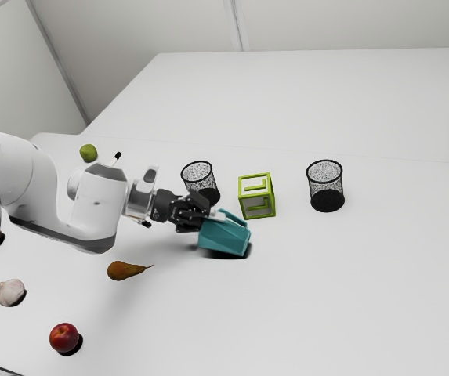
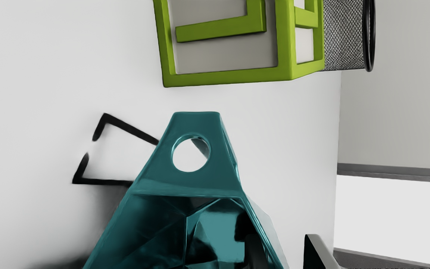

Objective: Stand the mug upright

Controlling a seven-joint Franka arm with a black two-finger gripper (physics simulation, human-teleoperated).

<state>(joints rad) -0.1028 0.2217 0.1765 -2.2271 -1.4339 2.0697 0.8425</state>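
The teal mug (image 1: 223,236) lies tipped on its side on the table, its mouth toward the gripper (image 1: 213,216) and its handle on the upper side in the exterior view. In the wrist view I look into the open mouth of the mug (image 2: 188,179). One finger of the gripper (image 2: 285,252) reaches inside the mug, while the other stands outside the wall with a gap beside it. The fingers are apart, the mug's wall between them. The mug's far end is hidden in the wrist view.
A green-framed block (image 1: 256,197) stands close behind the mug, between two black mesh cups (image 1: 200,182) (image 1: 326,186). A pear (image 1: 125,270), garlic (image 1: 10,292), a red fruit (image 1: 64,338) and a green fruit (image 1: 88,153) lie toward the exterior view's left.
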